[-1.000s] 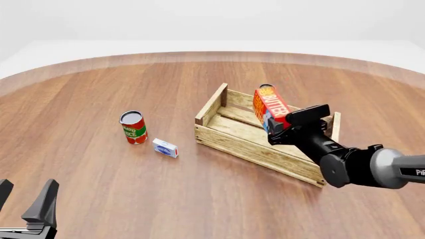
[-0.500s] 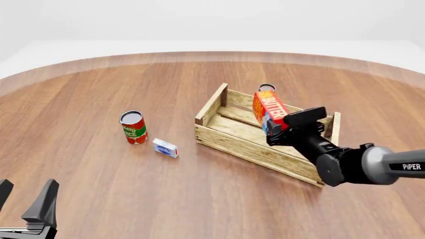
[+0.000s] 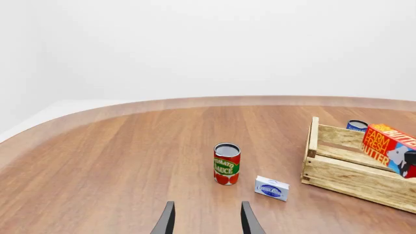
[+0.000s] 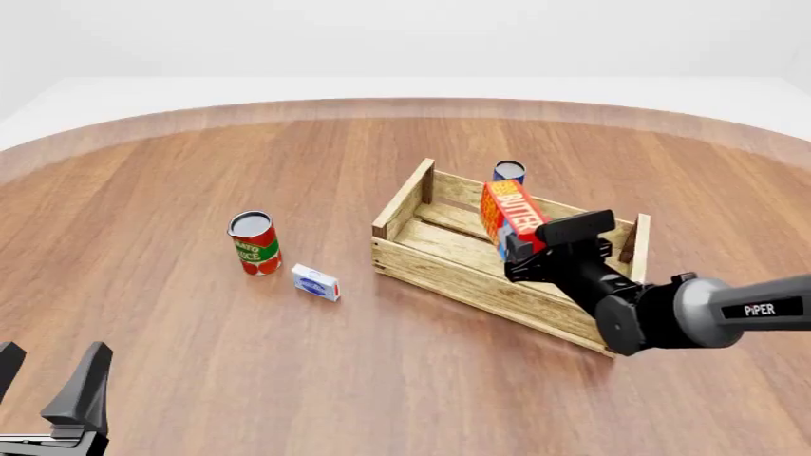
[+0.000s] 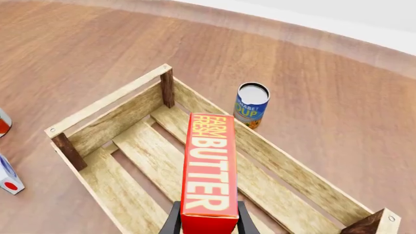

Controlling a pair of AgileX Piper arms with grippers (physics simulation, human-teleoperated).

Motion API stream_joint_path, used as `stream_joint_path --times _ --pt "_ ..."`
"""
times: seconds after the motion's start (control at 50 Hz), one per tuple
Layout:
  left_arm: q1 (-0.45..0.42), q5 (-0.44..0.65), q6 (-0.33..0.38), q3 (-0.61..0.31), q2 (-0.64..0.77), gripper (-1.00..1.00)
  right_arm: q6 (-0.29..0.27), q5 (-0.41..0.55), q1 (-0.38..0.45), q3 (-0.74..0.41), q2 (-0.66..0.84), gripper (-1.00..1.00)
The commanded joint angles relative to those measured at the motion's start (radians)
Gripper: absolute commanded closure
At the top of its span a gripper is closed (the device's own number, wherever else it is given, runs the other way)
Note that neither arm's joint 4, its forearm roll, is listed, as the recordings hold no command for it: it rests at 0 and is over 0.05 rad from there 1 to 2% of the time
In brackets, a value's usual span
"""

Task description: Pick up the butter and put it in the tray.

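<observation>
— Over by the table's left near corner, what was the left gripper [image 4: 51,394] doing?

— It sat idle with its fingers spread and nothing between them. Further along the table stood the tomato can [image 4: 254,243], then the small white-blue box [image 4: 315,282] just beside it, both well apart from the tray [image 4: 443,271].

— And the butter [image 4: 511,218]?

— It was pinched at its lower end by the right gripper [image 4: 545,249], tilted, and hanging over the tray's inside, toward the far long wall. It did not look to be resting on the slats yet.

— What could have gone wrong from there?

— The carton leaned, and it was tall and narrow. Let go at that tilt, it would probably have toppled, and it could have caught the far wall or tipped over it toward the blue can [image 4: 508,172] standing just outside. Lowered too hard, its free end might have jammed on a slat and twisted in the grip.

— Did the views agree?

— They added to each other. The right wrist view showed the carton's long face at an angle to the slats, and both fingers [image 5: 173,223] pressed to its sides, which the front view hid behind the arm. The left wrist view showed the carton's end rising above the tray's near wall.
</observation>
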Motion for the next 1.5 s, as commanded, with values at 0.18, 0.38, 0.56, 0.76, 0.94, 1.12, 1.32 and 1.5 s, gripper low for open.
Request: stream_joint_path --times 0.18,0.38,0.56,0.76,0.94,1.12,1.32,1.5 --pt "0.0 0.0 0.0 0.0 0.0 -1.0 0.019 -0.016 -0.012 -0.021 0.019 1.0" --pt "0.0 0.0 0.0 0.0 0.0 -1.0 0.023 -0.025 -0.012 -0.021 0.035 1.0" --pt "0.0 0.0 0.0 0.0 0.0 -1.0 0.022 -0.026 -0.013 -0.028 0.047 1.0" --pt "0.0 0.0 0.0 0.0 0.0 -1.0 0.019 -0.028 -0.013 -0.025 0.043 1.0" --pt "0.0 0.0 0.0 0.0 0.0 -1.0 0.014 -0.027 -0.013 -0.021 0.033 -1.0" --pt "0.0 0.0 0.0 0.0 0.0 -1.0 0.014 -0.03 -0.008 -0.016 0.026 -1.0" --pt "0.0 0.0 0.0 0.0 0.0 -1.0 0.015 -0.027 -0.011 -0.013 0.013 -1.0" --pt "0.0 0.0 0.0 0.0 0.0 -1.0 0.013 -0.011 -0.013 -0.001 -0.031 -1.0"
